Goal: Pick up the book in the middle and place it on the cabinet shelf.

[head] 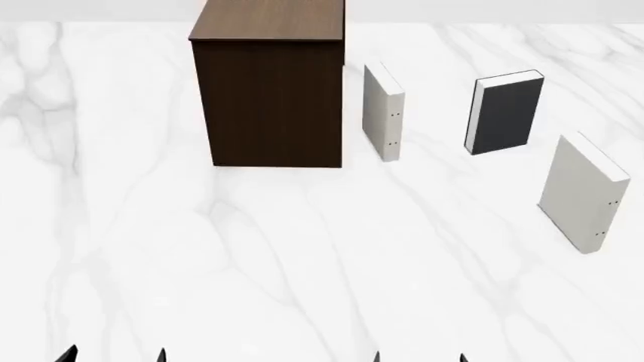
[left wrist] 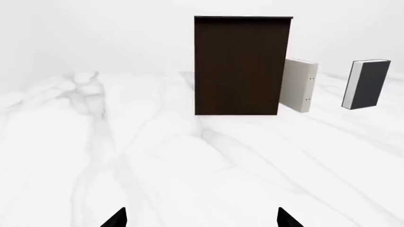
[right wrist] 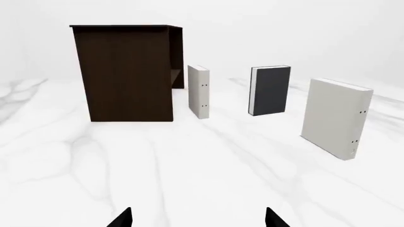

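Both grippers, left (head: 113, 356) and right (head: 418, 357), spread wide and holding nothing, low over the white marble table (head: 302, 264), with the book (head: 506, 111) upright well ahead of the right fingertips (right wrist: 123, 218), between two pale binders (head: 382, 111), beside the cabinet shelf (head: 267, 90).

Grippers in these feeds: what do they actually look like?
Only fingertips show. The left gripper and the right gripper each show two plain black, pointed, wedge-shaped tips at the frame edge. No cables, markings or arm links are in view.
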You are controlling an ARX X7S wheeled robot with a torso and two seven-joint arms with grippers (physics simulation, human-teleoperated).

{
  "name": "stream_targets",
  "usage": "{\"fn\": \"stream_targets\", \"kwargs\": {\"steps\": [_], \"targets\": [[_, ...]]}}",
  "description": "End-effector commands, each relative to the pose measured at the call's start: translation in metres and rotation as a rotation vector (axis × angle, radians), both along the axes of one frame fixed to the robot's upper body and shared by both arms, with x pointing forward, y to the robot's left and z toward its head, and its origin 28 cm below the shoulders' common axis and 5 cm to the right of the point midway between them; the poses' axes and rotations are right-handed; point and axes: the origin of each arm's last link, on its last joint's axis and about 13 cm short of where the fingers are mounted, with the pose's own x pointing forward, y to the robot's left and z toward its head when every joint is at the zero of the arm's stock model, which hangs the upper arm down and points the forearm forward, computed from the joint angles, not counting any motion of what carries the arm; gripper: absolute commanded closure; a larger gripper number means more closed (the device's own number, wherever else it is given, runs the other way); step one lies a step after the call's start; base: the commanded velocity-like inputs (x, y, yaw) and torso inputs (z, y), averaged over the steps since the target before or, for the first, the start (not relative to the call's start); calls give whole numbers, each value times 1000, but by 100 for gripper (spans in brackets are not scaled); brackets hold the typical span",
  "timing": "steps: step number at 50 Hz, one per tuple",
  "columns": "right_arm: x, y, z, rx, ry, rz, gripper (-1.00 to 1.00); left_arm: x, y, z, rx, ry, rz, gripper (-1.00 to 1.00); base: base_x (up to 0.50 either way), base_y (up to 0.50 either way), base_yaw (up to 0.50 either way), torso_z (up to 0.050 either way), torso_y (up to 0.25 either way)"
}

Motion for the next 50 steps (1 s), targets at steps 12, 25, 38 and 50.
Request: {"fn": "stream_targets", "kwargs": {"steps": [12,25,38,50], "targets": [[-16,-1,67,78,-590,-94,-100,-18,5,72,95,-770,199,-100,0,0,0,0,0],[-37,0,104,80,-931,-66,-100,-44,9,119,57,-1051,271,-100,0,0,0,0,0],[-35,2,102,23,-934,-50,-100,-43,8,117,61,-1039,253,-100,431,0,0,0,0],[-35,3,100,6,-921,-31,-100,-42,7,115,63,-1017,243,-100,500,0,0,0,0]]}}
